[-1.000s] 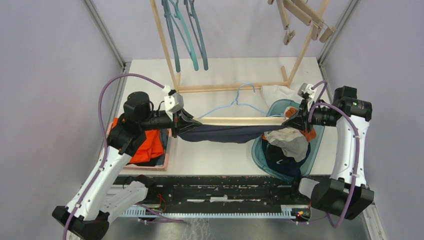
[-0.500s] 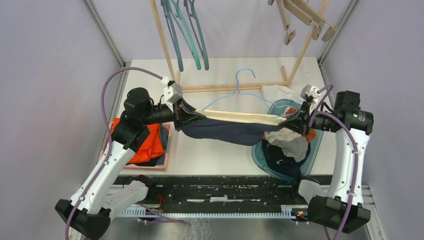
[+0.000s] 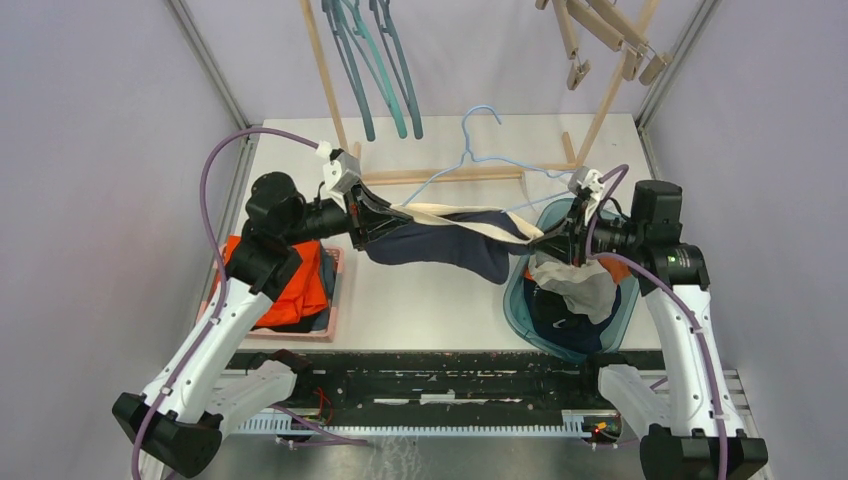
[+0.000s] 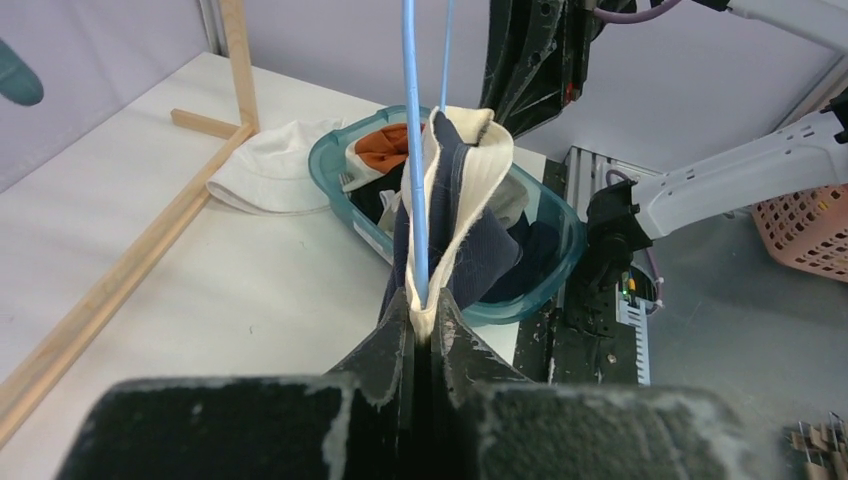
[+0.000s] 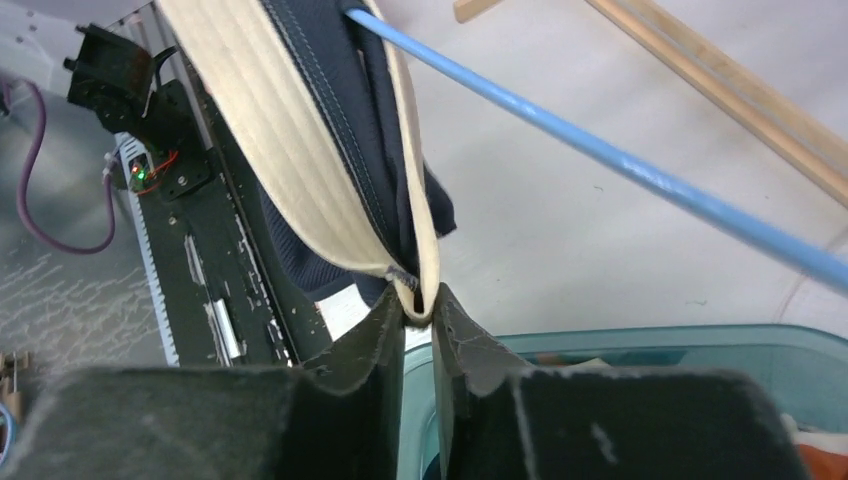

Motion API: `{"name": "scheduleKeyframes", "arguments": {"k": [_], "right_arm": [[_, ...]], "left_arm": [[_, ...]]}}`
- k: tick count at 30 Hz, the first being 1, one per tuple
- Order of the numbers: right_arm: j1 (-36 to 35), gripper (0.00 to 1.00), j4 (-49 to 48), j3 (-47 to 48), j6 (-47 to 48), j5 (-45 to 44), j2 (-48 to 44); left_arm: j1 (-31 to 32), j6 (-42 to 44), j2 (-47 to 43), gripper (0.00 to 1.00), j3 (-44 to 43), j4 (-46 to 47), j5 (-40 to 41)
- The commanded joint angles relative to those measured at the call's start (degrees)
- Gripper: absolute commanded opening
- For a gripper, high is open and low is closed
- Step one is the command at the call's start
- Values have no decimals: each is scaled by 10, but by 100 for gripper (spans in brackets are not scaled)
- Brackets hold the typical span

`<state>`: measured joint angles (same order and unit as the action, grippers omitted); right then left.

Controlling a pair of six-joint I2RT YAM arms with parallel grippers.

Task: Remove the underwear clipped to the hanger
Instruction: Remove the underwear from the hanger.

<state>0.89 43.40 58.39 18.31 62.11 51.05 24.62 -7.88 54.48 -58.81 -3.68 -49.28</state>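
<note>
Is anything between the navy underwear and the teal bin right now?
Nothing sits between the underwear and the bin; its lower end hangs beside the rim. But the blue hanger wire runs through the cream waistband, so it probably can't drop free yet.

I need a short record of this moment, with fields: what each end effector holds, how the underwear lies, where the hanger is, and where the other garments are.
left end effector: shut on the navy underwear, at its cream waistband
right end effector: pinches the other end of the same waistband
navy underwear: stretched in the air between both arms, above the table
blue wire hanger: its wire runs along the waistband; clips not visible
teal basin: on the table below the right end effector, holds other garments
</note>
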Motion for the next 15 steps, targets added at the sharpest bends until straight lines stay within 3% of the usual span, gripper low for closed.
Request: {"name": "scheduleKeyframes", "arguments": {"k": [1, 2, 4, 6, 10, 15], "right_arm": [[-3, 30, -27, 35, -35, -57, 16], [-3, 37, -9, 46, -25, -69, 15], [-2, 65, 30, 66, -5, -92, 11], [-3, 81, 72, 87, 29, -109, 6], [-3, 92, 170, 144, 101, -132, 5], [-4, 93, 196, 214, 120, -123, 19]], "left_arm": [[-1, 40, -22, 3, -2, 11, 26], [-1, 58, -24, 3, -3, -5, 30], [-1, 95, -30, 3, -6, -46, 40], [-1, 129, -34, 3, -11, -78, 51], [-1, 191, -35, 3, -26, -137, 60], [-1, 228, -25, 3, -43, -194, 32]]}}
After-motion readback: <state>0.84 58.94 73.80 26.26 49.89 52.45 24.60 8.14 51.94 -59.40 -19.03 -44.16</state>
